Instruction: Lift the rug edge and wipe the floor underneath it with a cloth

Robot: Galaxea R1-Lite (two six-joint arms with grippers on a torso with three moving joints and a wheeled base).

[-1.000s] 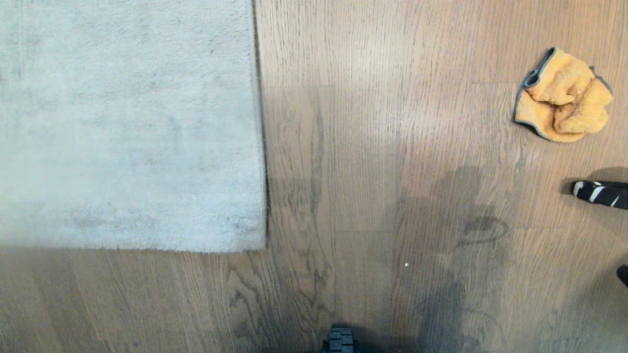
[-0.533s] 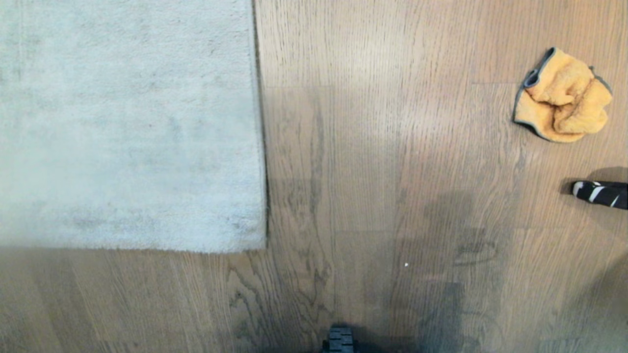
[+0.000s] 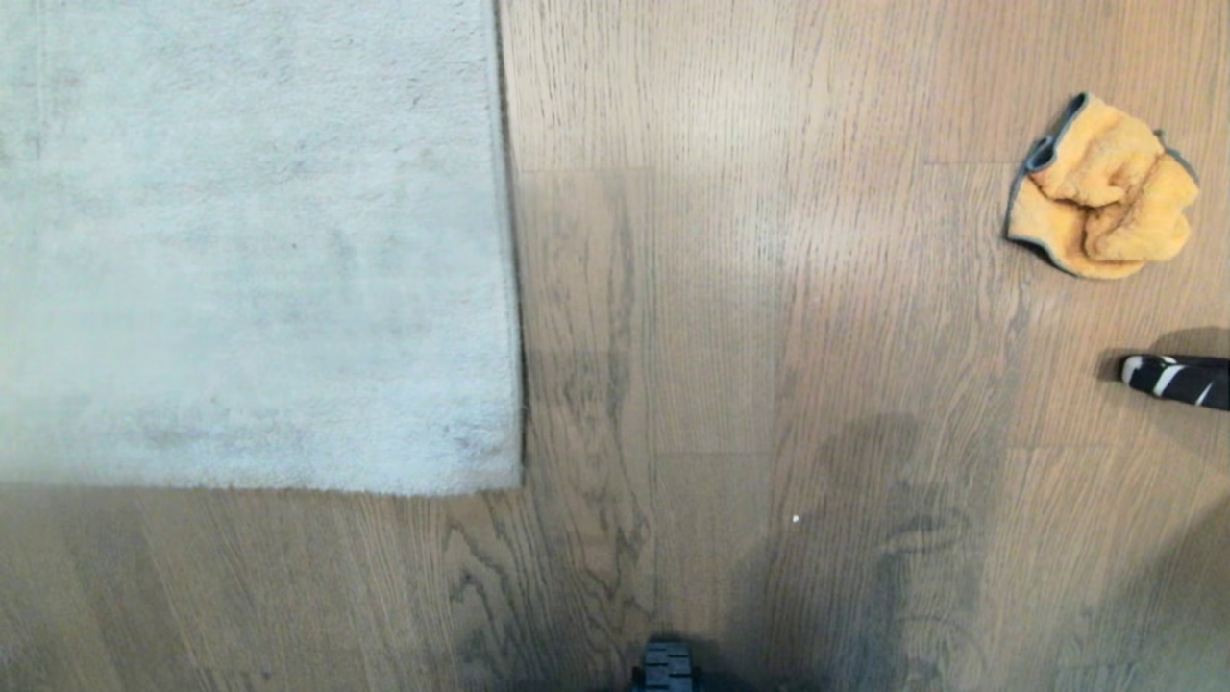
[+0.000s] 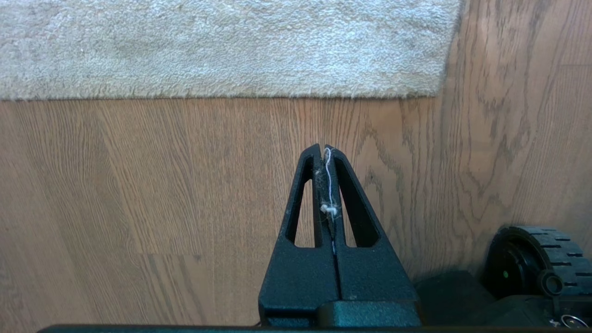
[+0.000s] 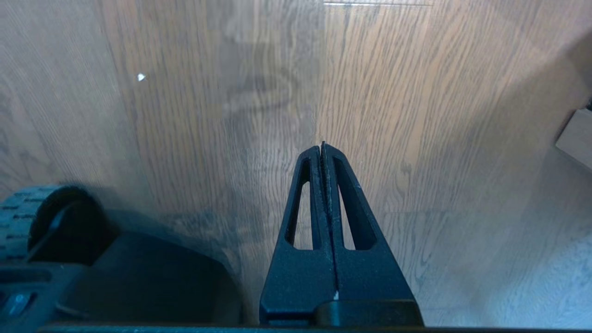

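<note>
The rug [image 3: 250,240] is seen lying flat on the floor [image 3: 730,288], filling the far left part of the head view, with one corner [image 3: 514,485] towards the middle. The rug edge [image 3: 509,250] runs straight away from the robot, pressed down on the planks, and a second border runs leftward from the corner. The cloth [image 3: 1100,187] is found crumpled in a heap on the bare floor well to the right of the rug, near the far right of the head view. A black object with white stripes [image 3: 1177,378] is seen nearer the robot than the cloth, cut off by the right side of the view. A small white speck [image 3: 796,519] lies on the planks.

The left gripper [image 4: 323,150] is held low over bare floor, short of the rug's near border, its fingers pressed together on nothing, with a wisp of pale thread [image 4: 329,209] caught between them. The right gripper [image 5: 322,147] is held over bare planks, fingers likewise closed and empty. A base wheel [image 4: 532,259] is seen beside each
</note>
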